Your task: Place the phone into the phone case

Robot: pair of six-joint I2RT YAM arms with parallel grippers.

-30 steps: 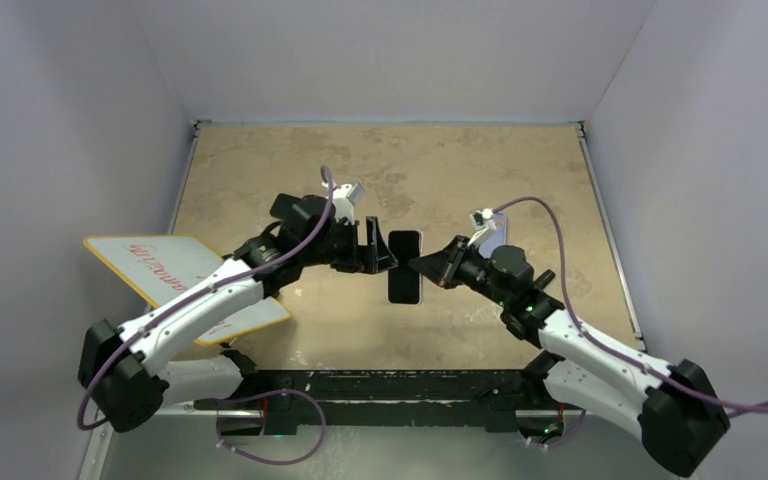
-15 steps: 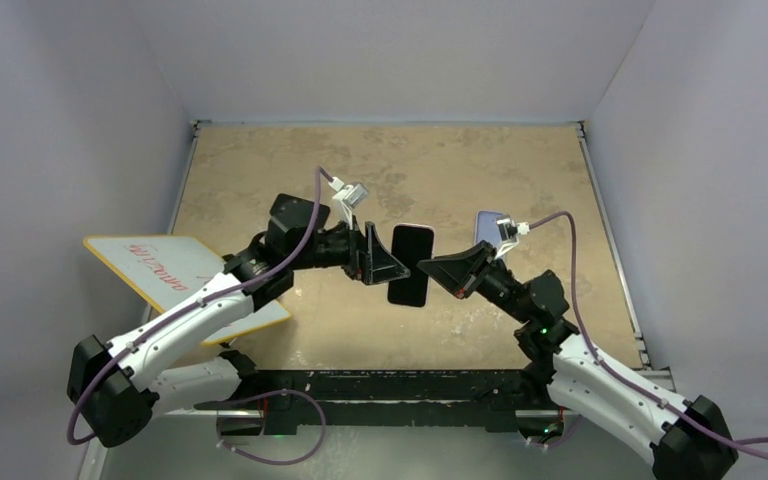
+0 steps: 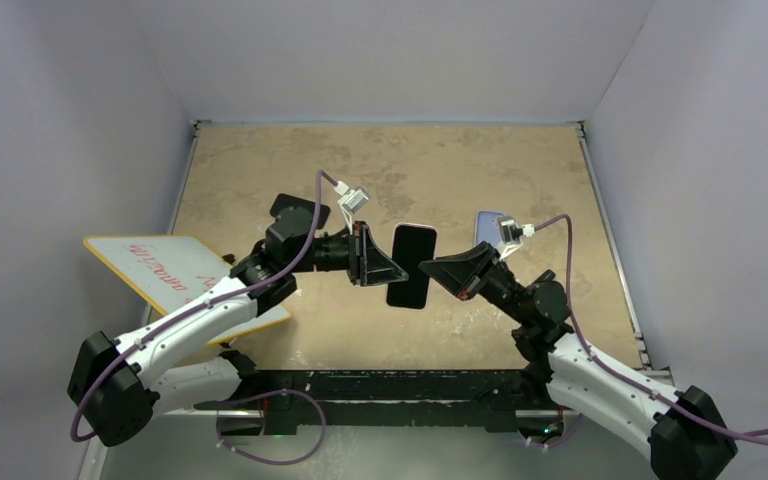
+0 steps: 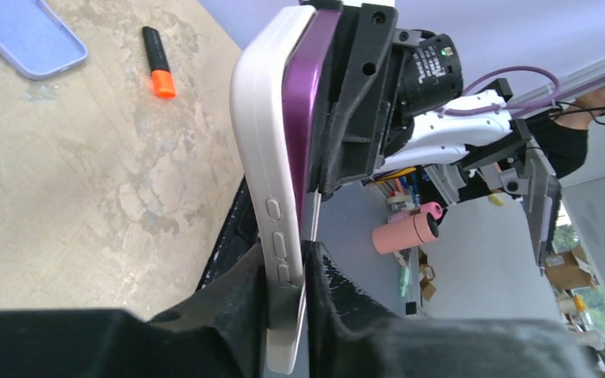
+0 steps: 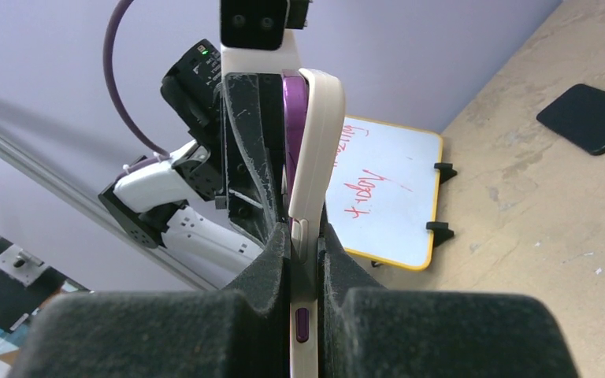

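Closing since a moment ago, the left gripper (image 4: 286, 272) now pinches one end of the phone case (image 4: 256, 118); the right gripper (image 5: 303, 236) stays clamped opposite. Between them the purple phone (image 4: 303, 102) looks half-seated; next, press it fully home.

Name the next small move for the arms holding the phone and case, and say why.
Probably press the far end of the phone flat into the phone case. In the left wrist view a purple wedge stands proud of the white case there, narrowing toward the left gripper, so that end looks unseated. The right gripper pinches the opposite edge, bracing it.
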